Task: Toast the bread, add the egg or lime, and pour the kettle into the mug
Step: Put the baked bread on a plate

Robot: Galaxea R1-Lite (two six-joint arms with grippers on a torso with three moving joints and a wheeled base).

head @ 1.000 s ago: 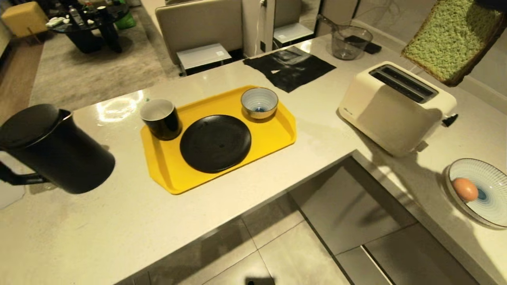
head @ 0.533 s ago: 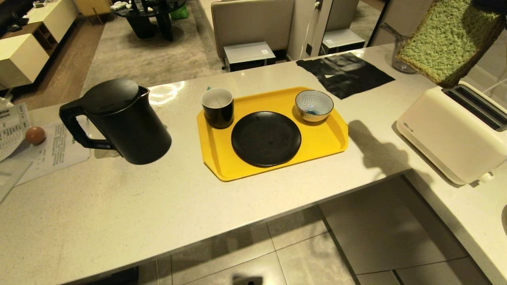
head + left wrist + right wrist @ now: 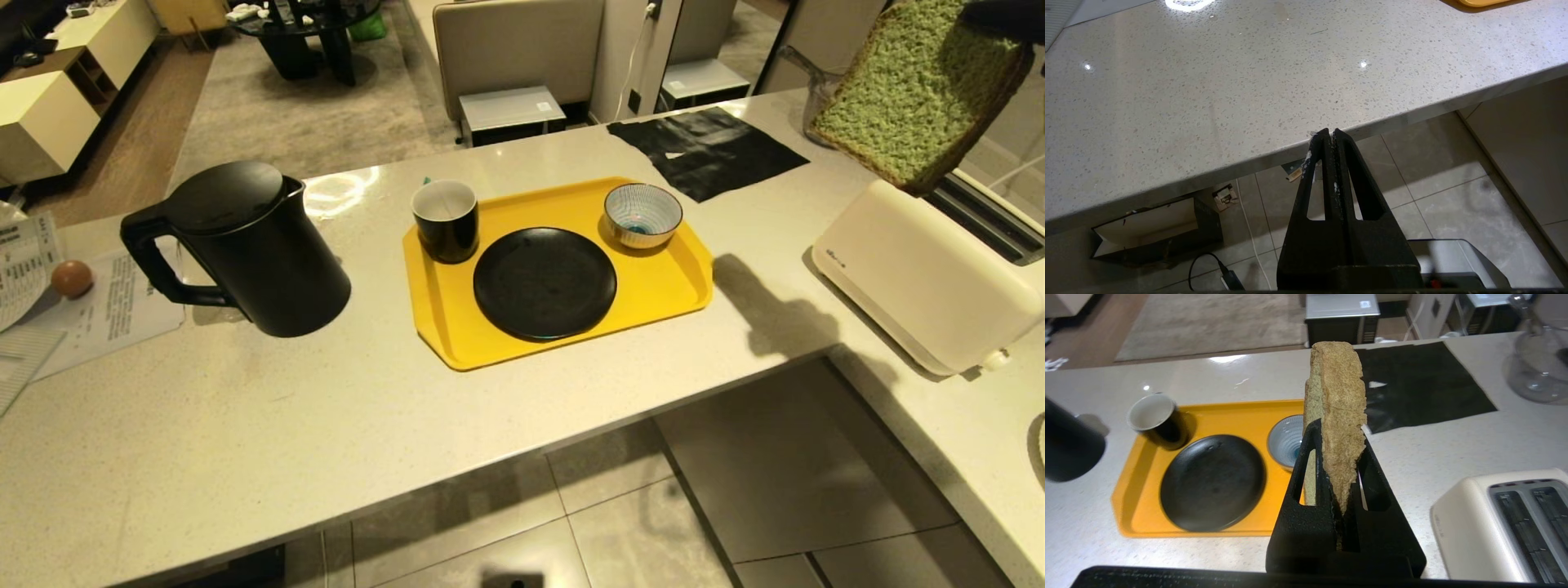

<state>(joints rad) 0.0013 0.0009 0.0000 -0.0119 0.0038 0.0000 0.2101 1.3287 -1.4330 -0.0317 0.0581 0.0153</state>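
Observation:
My right gripper (image 3: pixel 1337 435) is shut on the bread (image 3: pixel 1340 408), a thick slice held on edge. In the head view the bread (image 3: pixel 914 90) hangs tilted at the top right, its low corner just above the cream toaster (image 3: pixel 914 278) near its slots (image 3: pixel 1531 514). The black kettle (image 3: pixel 245 245) stands at the left of the counter. The mug (image 3: pixel 446 220) sits on the yellow tray's left end. An egg (image 3: pixel 72 278) lies on papers at the far left. The lime is out of view. My left gripper (image 3: pixel 1329 132) is shut and empty, low by the counter's front edge.
The yellow tray (image 3: pixel 661 282) also holds a black plate (image 3: pixel 544 282) and a striped bowl (image 3: pixel 642 215). A black mat (image 3: pixel 710 151) and a clear glass jug (image 3: pixel 816 90) lie behind. The counter turns an inner corner in front of the toaster.
The camera swung left early on: the left egg came into view, the toaster slid right. The bread stays in my right gripper, now slightly lower over the toaster.

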